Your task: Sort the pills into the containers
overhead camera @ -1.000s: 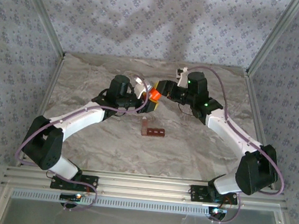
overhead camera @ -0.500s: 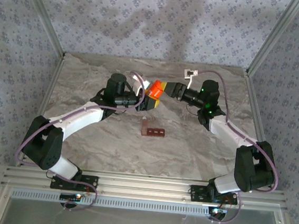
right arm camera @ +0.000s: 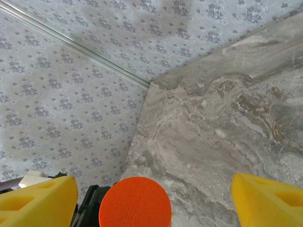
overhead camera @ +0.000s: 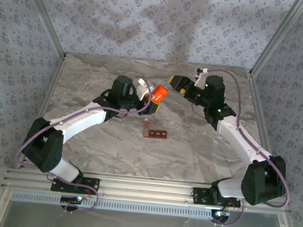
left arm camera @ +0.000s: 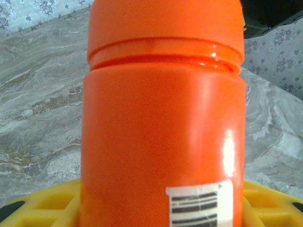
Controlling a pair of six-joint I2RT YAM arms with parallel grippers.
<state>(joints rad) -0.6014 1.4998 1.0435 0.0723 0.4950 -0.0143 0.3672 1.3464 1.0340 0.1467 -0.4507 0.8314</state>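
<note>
My left gripper [overhead camera: 154, 99] is shut on a bright orange pill bottle [overhead camera: 159, 94] and holds it above the table's middle back. In the left wrist view the bottle [left arm camera: 163, 118] stands between the yellow fingers [left arm camera: 42, 203] with its cap on. My right gripper [overhead camera: 177, 84] hovers open just right of the bottle. Its yellow fingers [right arm camera: 40, 201] stand wide to either side of the round orange cap [right arm camera: 135, 204] without touching it. The containers [overhead camera: 156, 133], a dark red-brown strip of compartments, lie on the table in front of the bottle. The pills are hidden.
The marble table [overhead camera: 100, 141] is fenced by patterned walls with metal posts [overhead camera: 268, 44] at the back corners. A metal rail [overhead camera: 144, 188] runs along the near edge by the arm bases. One flap of the strip stands upright at its left end.
The right gripper was shut at the bottle's cap; it has opened and drawn back to the right. The left gripper has kept its hold on the bottle, holding it still.
</note>
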